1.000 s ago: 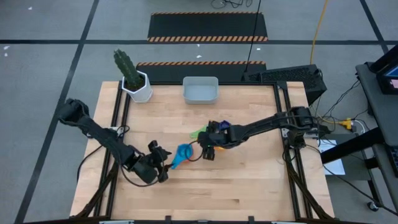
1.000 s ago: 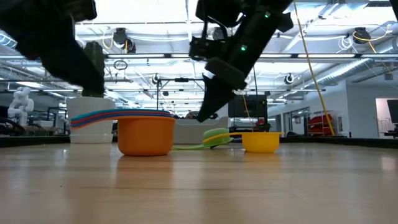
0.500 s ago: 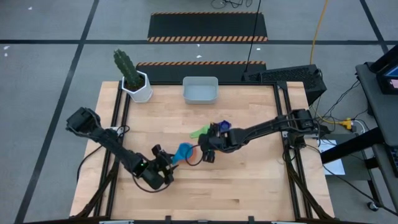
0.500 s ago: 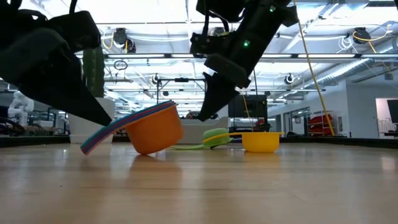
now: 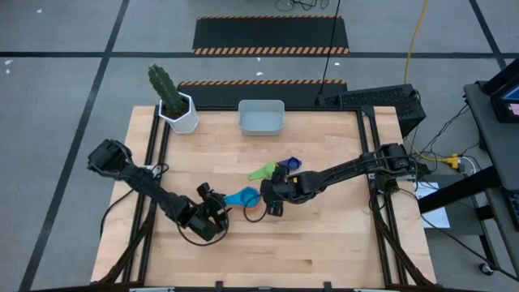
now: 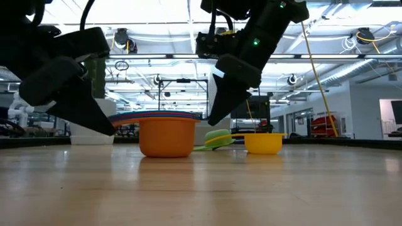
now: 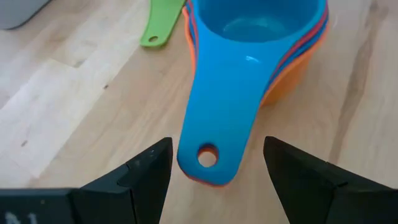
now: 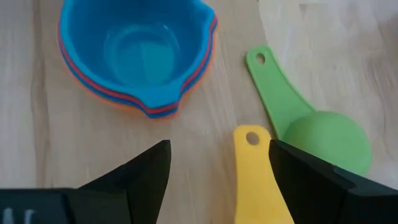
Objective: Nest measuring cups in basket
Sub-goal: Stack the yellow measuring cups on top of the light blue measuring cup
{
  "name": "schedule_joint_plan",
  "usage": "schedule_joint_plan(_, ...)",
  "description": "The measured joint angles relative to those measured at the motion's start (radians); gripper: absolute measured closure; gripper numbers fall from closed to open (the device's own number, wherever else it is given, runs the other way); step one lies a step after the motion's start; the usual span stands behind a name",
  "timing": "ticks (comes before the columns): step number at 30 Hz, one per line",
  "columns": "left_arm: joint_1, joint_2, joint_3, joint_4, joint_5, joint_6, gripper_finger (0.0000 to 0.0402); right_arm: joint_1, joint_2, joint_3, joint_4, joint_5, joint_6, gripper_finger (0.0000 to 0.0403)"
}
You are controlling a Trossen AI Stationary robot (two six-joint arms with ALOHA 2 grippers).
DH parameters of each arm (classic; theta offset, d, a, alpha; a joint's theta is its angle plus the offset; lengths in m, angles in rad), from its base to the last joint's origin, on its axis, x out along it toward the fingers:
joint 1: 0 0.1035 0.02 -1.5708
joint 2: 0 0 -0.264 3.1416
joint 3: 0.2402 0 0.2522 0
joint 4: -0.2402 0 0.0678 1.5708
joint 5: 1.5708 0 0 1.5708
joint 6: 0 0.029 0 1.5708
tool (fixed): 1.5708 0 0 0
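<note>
A nested stack of measuring cups (image 5: pixel 249 197), light blue on top of red and orange, sits flat on the table (image 6: pixel 166 135). Its handle (image 7: pixel 211 134) points at my left gripper (image 7: pixel 217 146), which is open with a finger on either side of the handle's end, not touching. My right gripper (image 8: pixel 219 152) is open and hovers just right of the stack (image 8: pixel 137 53), over the yellow cup's handle (image 8: pixel 255 168). A green cup (image 8: pixel 323 140) lies mouth down beside it. A dark blue cup (image 5: pixel 290 163) lies farther back. The basket (image 5: pixel 261 118) stands at the far edge.
A white hexagonal pot with a cactus (image 5: pixel 180 109) stands at the far left corner, left of the basket. The yellow cup (image 6: pixel 264 143) lies right of the stack, and the green cup (image 6: pixel 218 138) lies behind the stack to the right. The near half of the table (image 5: pixel 324 251) is bare wood.
The stack tipped with its handle end down toward the left gripper, then settled flat again and now stands a little farther toward the table's right. The left gripper moved down closer to the table. The right gripper drifted a little toward the near edge.
</note>
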Motion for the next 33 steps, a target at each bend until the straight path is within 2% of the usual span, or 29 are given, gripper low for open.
schedule_joint_plan(7, 0.020, -0.042, 0.000, 0.001, 0.028, 0.073, 0.0147, -0.001, 0.000, -0.001, -0.045, -0.004, 0.004, 0.0137)
schedule_joint_plan(11, 0.023, -0.137, 0.000, -0.015, 0.050, 0.135, 0.0147, -0.014, 0.000, -0.001, -0.065, -0.012, -0.010, 0.0137)
schedule_joint_plan(20, 0.032, -0.343, 0.000, -0.069, 0.037, 0.290, 0.0147, -0.103, 0.000, -0.006, -0.111, -0.141, -0.057, 0.0137)
schedule_joint_plan(24, 0.047, -0.356, 0.001, -0.052, 0.033, 0.313, 0.0147, -0.145, 0.000, -0.006, -0.108, -0.221, -0.055, 0.0137)
schedule_joint_plan(33, 0.047, -0.347, 0.000, -0.067, 0.055, 0.317, 0.0147, -0.178, -0.001, -0.080, -0.061, -0.265, -0.062, 0.0138)
